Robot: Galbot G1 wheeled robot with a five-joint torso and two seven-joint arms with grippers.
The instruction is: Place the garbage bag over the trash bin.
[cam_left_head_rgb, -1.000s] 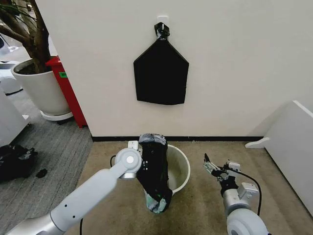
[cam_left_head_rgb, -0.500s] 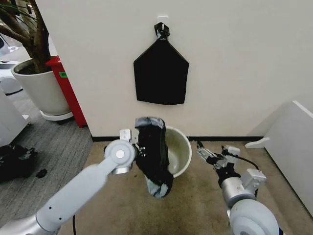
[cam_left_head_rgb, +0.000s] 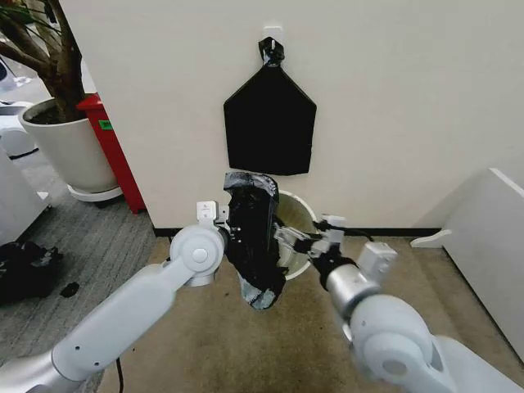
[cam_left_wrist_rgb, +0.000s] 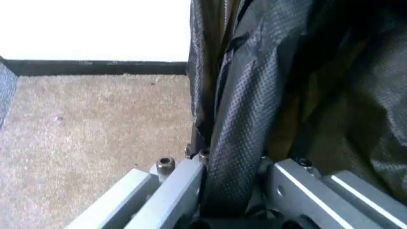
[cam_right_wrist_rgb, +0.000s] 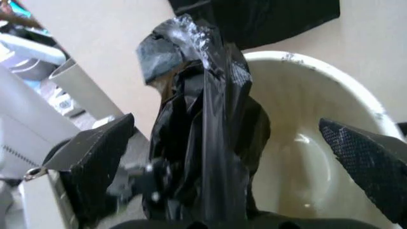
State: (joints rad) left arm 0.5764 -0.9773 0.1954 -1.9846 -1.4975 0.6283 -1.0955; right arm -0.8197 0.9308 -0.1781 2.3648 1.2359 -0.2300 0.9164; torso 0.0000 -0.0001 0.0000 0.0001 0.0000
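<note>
- Head view: the left pincer (cam_left_head_rgb: 228, 237) holds the bag (cam_left_head_rgb: 254, 237) up in front of the bin (cam_left_head_rgb: 296, 214), its fingers clamped on the film at the bag's left edge. The bag hangs as a crumpled black strip, its top above the bin's rim and its lower end below the bin, over the carpet (cam_left_head_rgb: 213, 327). The bin is lifted and tipped, its mouth facing the camera, just below the flat black bundle (cam_left_head_rgb: 269, 123) hung on the wall (cam_left_head_rgb: 393, 98). The right pincer (cam_left_head_rgb: 286, 237) reaches in from the right, its fingers spread, right at the bag's right edge and in front of the bin's mouth; whether it touches the film is hard to tell here. A plant pot (cam_left_head_rgb: 70, 151) stands well to the left of the bin.
- Left wrist view: the bag (cam_left_wrist_rgb: 254, 105) runs down between the two metal fingers (cam_left_wrist_rgb: 171, 186) of the left pincer (cam_left_wrist_rgb: 232, 191), which are shut on its folds. Carpet (cam_left_wrist_rgb: 83, 133) and a dark skirting (cam_left_wrist_rgb: 95, 67) lie behind.
- Right wrist view: the right pincer's two dark fingertips (cam_right_wrist_rgb: 102, 152) stand wide apart, one to each side of the bag (cam_right_wrist_rgb: 203, 143). The bin (cam_right_wrist_rgb: 318, 109) sits behind the bag, its pale inside open to the camera, and the bag covers part of its rim. The black bundle (cam_right_wrist_rgb: 254, 16) shows above the bin.
</note>
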